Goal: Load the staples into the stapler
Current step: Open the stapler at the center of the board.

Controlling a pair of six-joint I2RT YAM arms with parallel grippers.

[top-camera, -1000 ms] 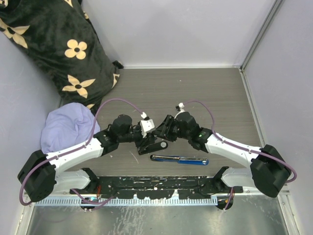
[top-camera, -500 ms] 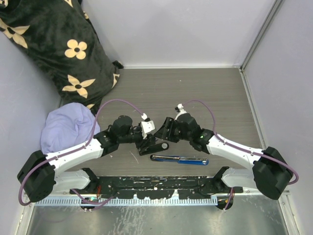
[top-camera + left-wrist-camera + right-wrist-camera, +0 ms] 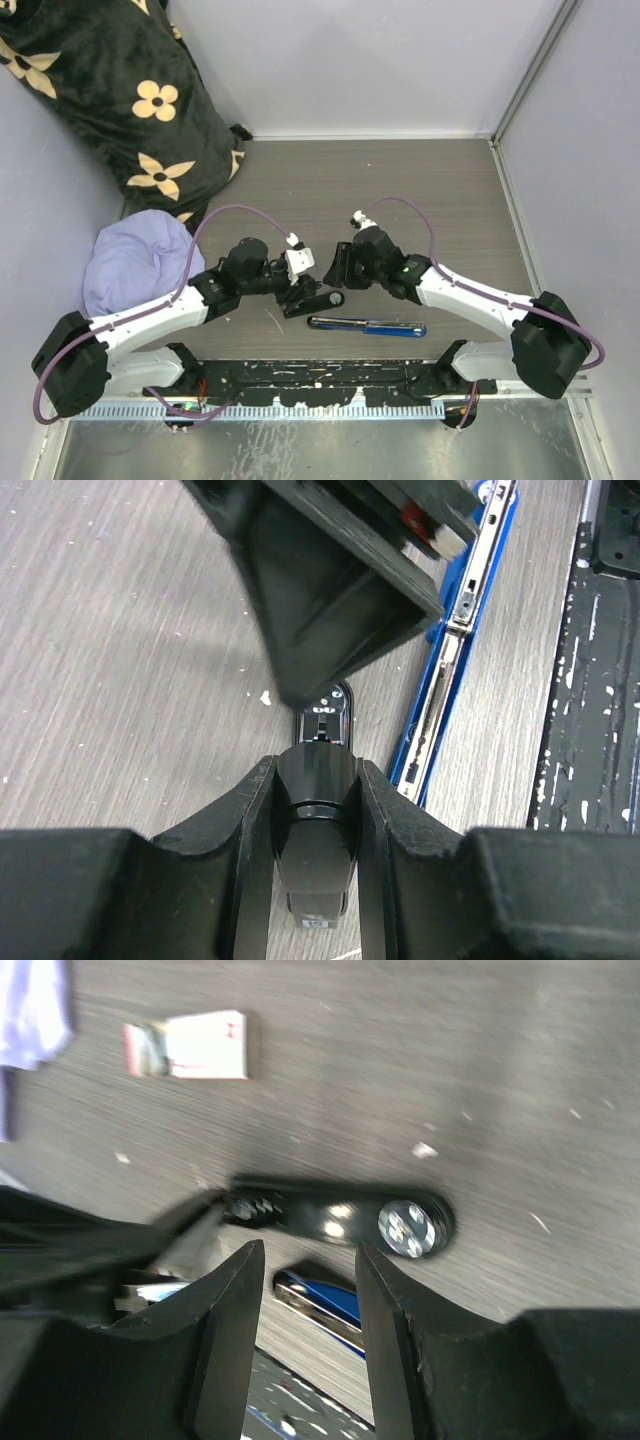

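My left gripper (image 3: 303, 294) is shut on a black stapler (image 3: 322, 299) held up above the wooden table; in the left wrist view the gripper (image 3: 315, 772) has its fingers (image 3: 250, 810) pressing both sides of the stapler's body (image 3: 315, 830). My right gripper (image 3: 332, 273) is open and empty, hovering close above the stapler's front end; in the right wrist view the gripper (image 3: 308, 1255) is over the stapler (image 3: 340, 1218). The staples box (image 3: 190, 1045), white with a red label, lies on the table beyond the stapler. It is hidden in the top view.
A blue stapler (image 3: 366, 326), opened out flat, lies just nearer than the black one; it also shows in the wrist views (image 3: 450, 670) (image 3: 322, 1300). A purple cloth (image 3: 140, 262) and a black flowered cushion (image 3: 110, 90) are at the left. A black rail (image 3: 320, 375) runs along the near edge.
My right gripper has shifted a little right and turned, staying close over the black stapler's front end. My left gripper has kept its hold and barely moved.
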